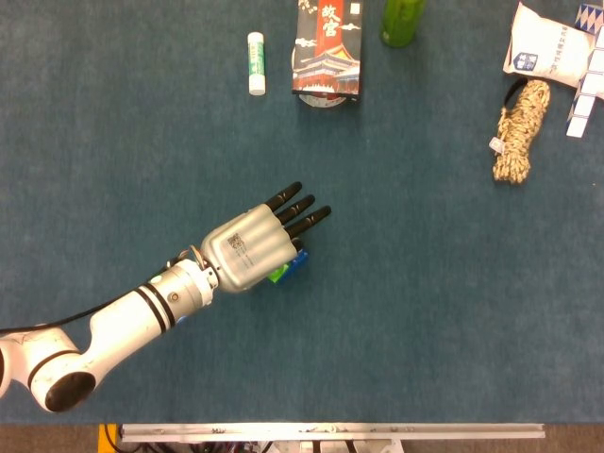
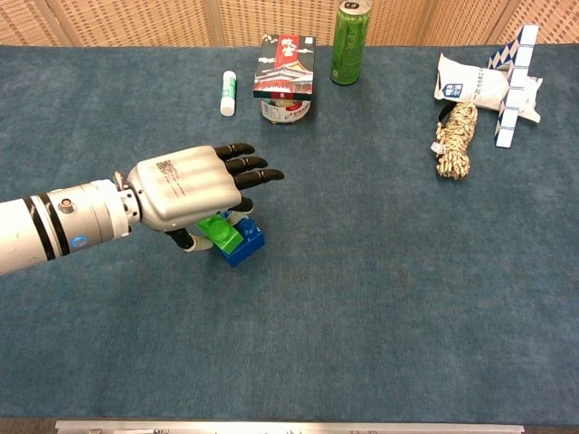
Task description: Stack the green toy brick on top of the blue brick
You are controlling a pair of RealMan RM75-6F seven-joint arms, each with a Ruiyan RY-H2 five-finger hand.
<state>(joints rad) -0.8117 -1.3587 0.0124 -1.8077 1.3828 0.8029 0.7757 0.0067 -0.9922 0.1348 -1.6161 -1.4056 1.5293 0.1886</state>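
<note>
Chest view: left hand (image 2: 185,192) reaches in from the left, palm down, low over the blue tabletop (image 2: 380,298), with the green brick (image 2: 219,231) under its palm and the blue brick (image 2: 243,242) just beyond and below. Green brick sits tilted, one end lapping the top of the blue brick, studs not squared to it; whether it is seated I cannot tell. Three dark fingers (image 2: 246,167) extend forward, close together and nearly straight, above both bricks; thumb curls under beside the green brick and seems to pinch it against the curled index finger, so the brick reads as held, though contact is partly hidden. Head view shows the same hand (image 1: 247,250) covering most of the pair, only a sliver of green brick (image 1: 276,275) and a corner of blue brick (image 1: 299,259) peeking out at its lower right edge. Right hand absent from both views. Judged step: placement, green on blue, alignment unfinished. Next move likely calls for levelling the green brick, squaring it over the blue one, then pressing straight down so the studs engage before letting go. Far edge, well apart: glue stick (image 2: 228,93), printed tin (image 2: 285,78), green can (image 2: 349,29), rope bundle (image 2: 455,137)
</note>
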